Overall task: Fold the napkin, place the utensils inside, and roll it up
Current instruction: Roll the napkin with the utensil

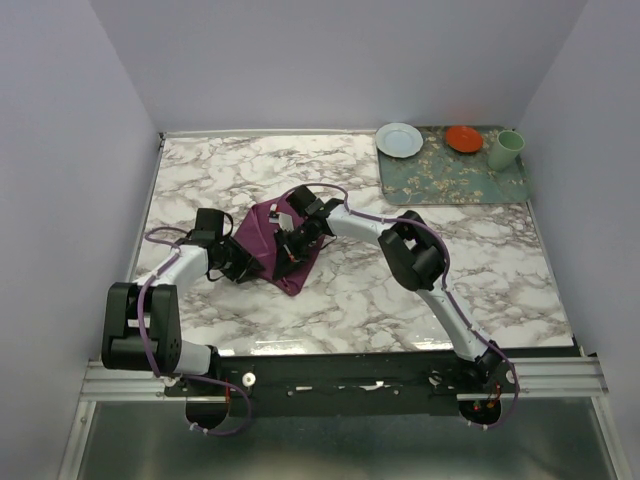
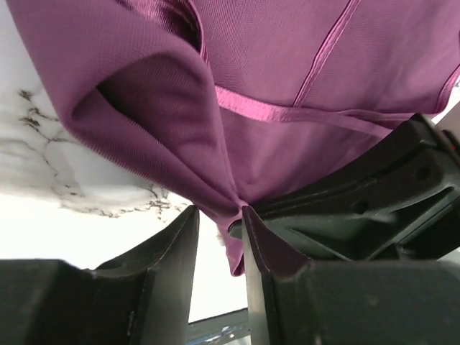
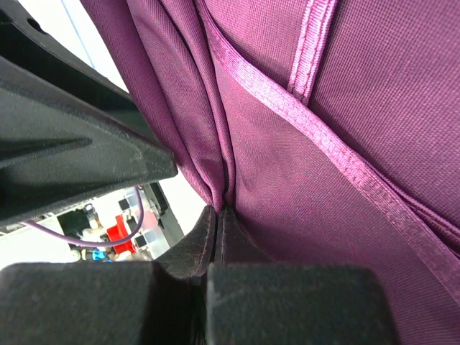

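Got the napkin (image 1: 268, 228) bunched on the marble surface (image 1: 400, 290); left end effector (image 2: 219, 212) slightly spread, corner dangling between; right end effector (image 3: 218, 212) at its 2 o'clock, squeezed on a fold.

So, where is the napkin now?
In the top view the napkin lies left of centre on the table, between the left gripper and right gripper.

Place: a robot lab test cell, definitely not anyone's kitchen
Walls: plain pale panels (image 1: 60, 150) box the table in on three sides
Rig: left arm (image 1: 180, 268) and right arm (image 1: 445, 300) sit on an aluminium rail (image 1: 330, 380), with purple cables (image 1: 148, 300) looping loose
Props: marble-look tabletop (image 1: 400, 290), plus a green mat (image 1: 450, 178) holding a plate (image 1: 399, 139), bowl (image 1: 464, 138) and cup (image 1: 505, 150)
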Controlling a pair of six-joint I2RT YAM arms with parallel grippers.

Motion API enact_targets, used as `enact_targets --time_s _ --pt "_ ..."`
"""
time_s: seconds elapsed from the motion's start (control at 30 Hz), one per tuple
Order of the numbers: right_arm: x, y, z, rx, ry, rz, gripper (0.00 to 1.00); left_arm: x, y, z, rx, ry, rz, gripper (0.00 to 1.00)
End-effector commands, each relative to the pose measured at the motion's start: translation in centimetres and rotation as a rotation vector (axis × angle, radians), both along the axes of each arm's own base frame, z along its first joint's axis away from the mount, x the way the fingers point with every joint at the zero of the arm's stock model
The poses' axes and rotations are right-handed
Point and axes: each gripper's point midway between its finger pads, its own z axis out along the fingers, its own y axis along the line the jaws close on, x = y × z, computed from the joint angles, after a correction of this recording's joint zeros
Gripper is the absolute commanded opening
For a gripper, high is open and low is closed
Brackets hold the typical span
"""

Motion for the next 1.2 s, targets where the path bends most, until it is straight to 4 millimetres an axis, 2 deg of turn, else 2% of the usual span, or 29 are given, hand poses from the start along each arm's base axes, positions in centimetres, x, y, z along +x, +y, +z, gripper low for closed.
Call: enact_targets --time_s 0.0,0.1,0.13,0.17,0.27,0.33,0.37,0.43,0.47,0.63,0.73,0.83,0.97,1.17 --pt "-0.4 -1.3 -3.0 -0.102 -0.02 -0.003 0.01 1.5 0.4 0.1 0.024 -0.041 0.01 0.36" --pt "-0.4 -1.4 -2.9 -0.101 -0.027 0.002 0.01 1.8 0.3 -0.2 0.029 -0.035 -0.006 0.38" --pt "-0.5 -1.4 -2.8 -0.1 -0.028 0.003 0.01 1.8 0.4 -0.3 0.033 -0.032 -0.007 0.41" --pt "-0.4 -1.4 -2.8 -0.099 -0.029 0.001 0.01 1.8 0.6 -0.4 0.043 -0.031 -0.003 0.48" --pt "-0.4 -1.5 -2.9 -0.097 -0.029 0.006 0.0 1.7 0.9 -0.5 0.062 -0.024 0.007 0.49" --pt "-0.5 -1.4 -2.8 -0.098 -0.038 0.008 0.01 1.9 1.0 -0.6 0.064 -0.025 0.012 0.43" --pt "-0.4 -1.5 -2.8 -0.098 -0.041 0.008 0.0 2.0 1.0 -0.5 0.064 -0.029 0.012 0.29" --pt "-0.4 -1.6 -2.9 -0.104 -0.045 0.009 0.01 2.2 0.9 -0.4 0.057 -0.038 0.015 0.15" --pt "-0.3 -1.6 -3.0 -0.105 -0.049 0.01 0.01 2.3 1.0 -0.3 0.052 -0.039 0.019 0.0" --pt "-0.1 -1.9 -2.8 -0.117 -0.083 0.036 0.02 2.4 1.1 -0.7 0.05 -0.014 0.02 0.0" --pt "0.1 -2.2 -2.6 -0.132 -0.118 0.048 0.07 2.4 1.4 -0.7 0.037 -0.007 0.035 0.0" --pt "0.4 -2.1 -1.5 -0.11 -0.152 0.07 0.15 2.4 1.6 -0.6 0.037 -0.006 0.046 0.0" --pt "0.9 -2.0 0.0 -0.096 -0.203 0.077 0.34 2.4 1.5 -0.6 0.023 0.007 0.049 0.0" --pt "1.2 -2.1 2.4 -0.089 -0.309 0.109 0.55 2.0 1.4 -0.7 0.011 0.026 0.051 0.0"
